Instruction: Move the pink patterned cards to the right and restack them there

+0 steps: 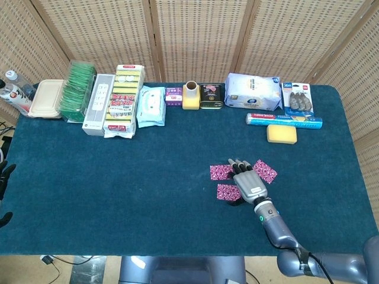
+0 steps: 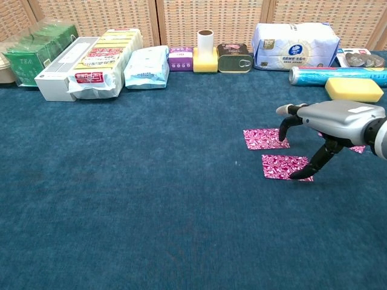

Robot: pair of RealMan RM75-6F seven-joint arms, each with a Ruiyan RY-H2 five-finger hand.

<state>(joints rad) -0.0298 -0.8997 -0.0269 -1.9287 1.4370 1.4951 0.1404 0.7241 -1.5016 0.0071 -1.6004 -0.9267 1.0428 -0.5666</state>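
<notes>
Three pink patterned cards lie flat on the blue cloth. In the chest view the far card [image 2: 265, 138] and the near card [image 2: 284, 167] sit one behind the other. A third card [image 2: 358, 147] peeks out behind my right hand [image 2: 335, 119]. That hand hovers over the near card's right end with its fingers spread and curved down, and its thumb tip touches the card's right corner. From the head view my right hand [image 1: 246, 181] sits between the two left cards [image 1: 221, 172] [image 1: 226, 192] and the right card [image 1: 266, 171]. Dark parts of my left hand [image 1: 5, 173] show at the left edge, off the table.
Along the back edge stand a tea box [image 1: 78, 90], snack packs [image 1: 122, 100], a wipes pack [image 1: 151, 106], a yellow holder [image 1: 190, 96], a tin [image 1: 211, 96], a tissue pack [image 1: 253, 92] and a foil roll [image 1: 284, 120]. A yellow sponge [image 1: 281, 134] lies behind the right card.
</notes>
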